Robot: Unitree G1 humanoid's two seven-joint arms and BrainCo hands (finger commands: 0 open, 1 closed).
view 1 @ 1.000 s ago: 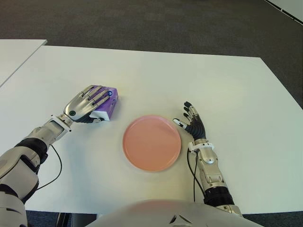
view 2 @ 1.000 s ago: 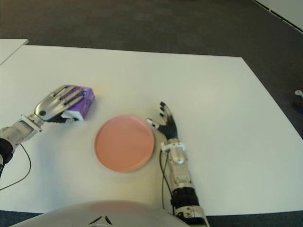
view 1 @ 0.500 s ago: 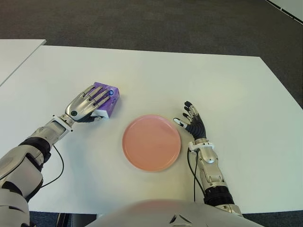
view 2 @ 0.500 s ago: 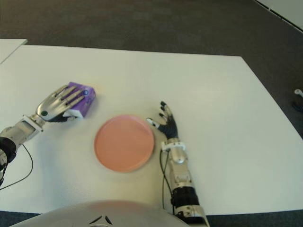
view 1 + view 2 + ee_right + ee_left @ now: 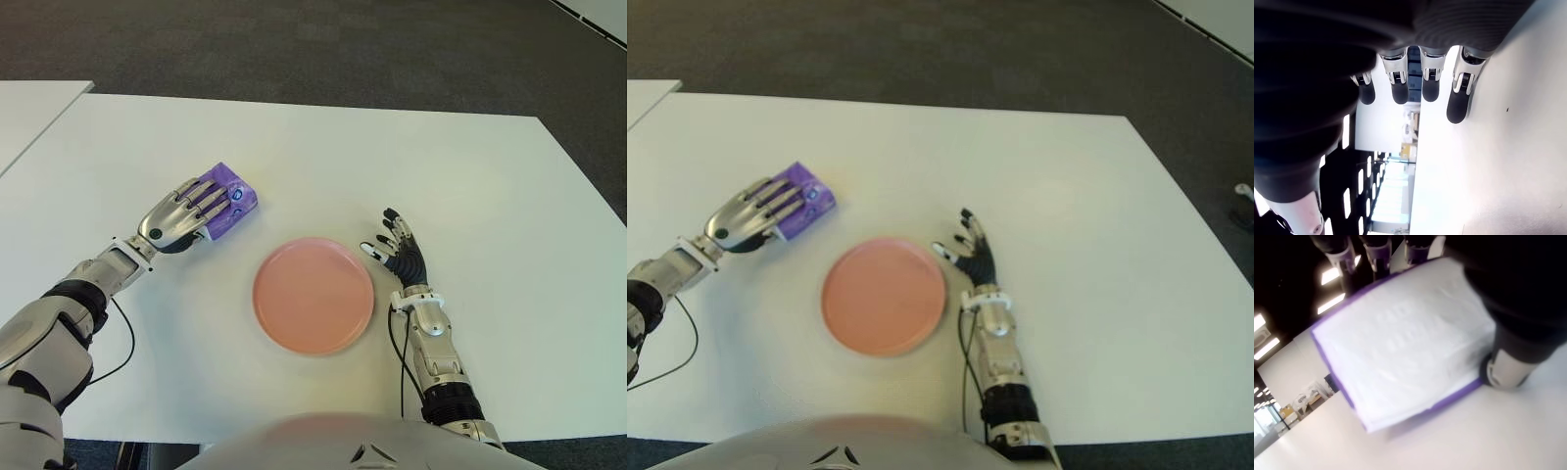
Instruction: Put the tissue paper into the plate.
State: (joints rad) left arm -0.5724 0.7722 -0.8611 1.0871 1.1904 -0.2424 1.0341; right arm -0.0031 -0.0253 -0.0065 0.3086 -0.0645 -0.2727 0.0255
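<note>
The left hand [image 5: 182,217] was closing on the purple tissue pack [image 5: 231,201], which had tilted up off the table [image 5: 470,176] since a second before (still left of the pink plate [image 5: 313,295]). The right hand [image 5: 399,253] stayed beside the plate, fingers loosely spread, holding nothing.

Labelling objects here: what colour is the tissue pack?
Purple tissue pack with a white face, best in the left wrist view.

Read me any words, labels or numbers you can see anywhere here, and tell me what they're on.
Tissue pack, at the left robot hand: faint print on its white face, too blurred to read.
Plate: no text.
Table: no text.
Right robot hand: no readable marking.
</note>
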